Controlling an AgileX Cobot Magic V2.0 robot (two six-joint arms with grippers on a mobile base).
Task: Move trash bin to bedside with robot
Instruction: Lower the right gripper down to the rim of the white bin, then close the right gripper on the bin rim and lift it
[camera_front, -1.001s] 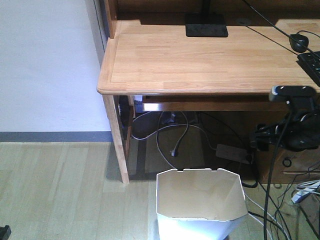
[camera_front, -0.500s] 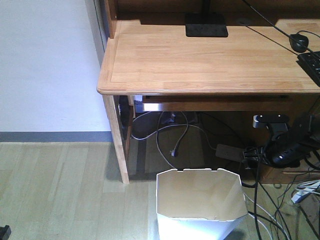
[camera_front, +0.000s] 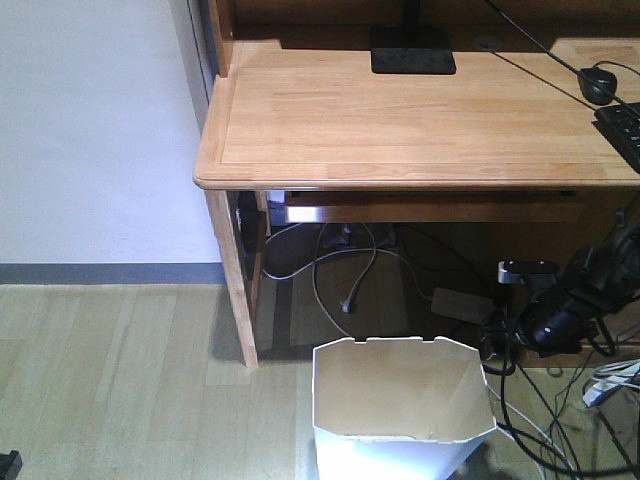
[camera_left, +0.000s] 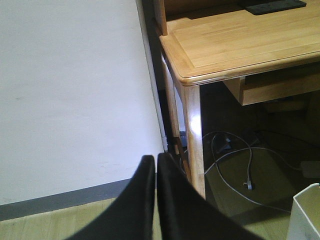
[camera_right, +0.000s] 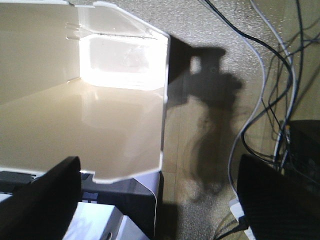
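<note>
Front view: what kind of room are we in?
Probably a home study or bedroom desk corner: a wooden desk with a monitor stand on it, loose cables underneath, and a white trash bin on the wood floor.

Trash bin (camera_front: 400, 395), six o'clock in the front view: white outside, cream within. Desk (camera_front: 400, 120), twelve o'clock: light brown wood with visible grain; floor (camera_front: 110, 380) pale planks; wall (camera_front: 90, 130) white over a grey skirting band (camera_front: 100, 273). My left pincer (camera_left: 155, 159) and my right pincer (camera_right: 157, 170): plain black.
</note>
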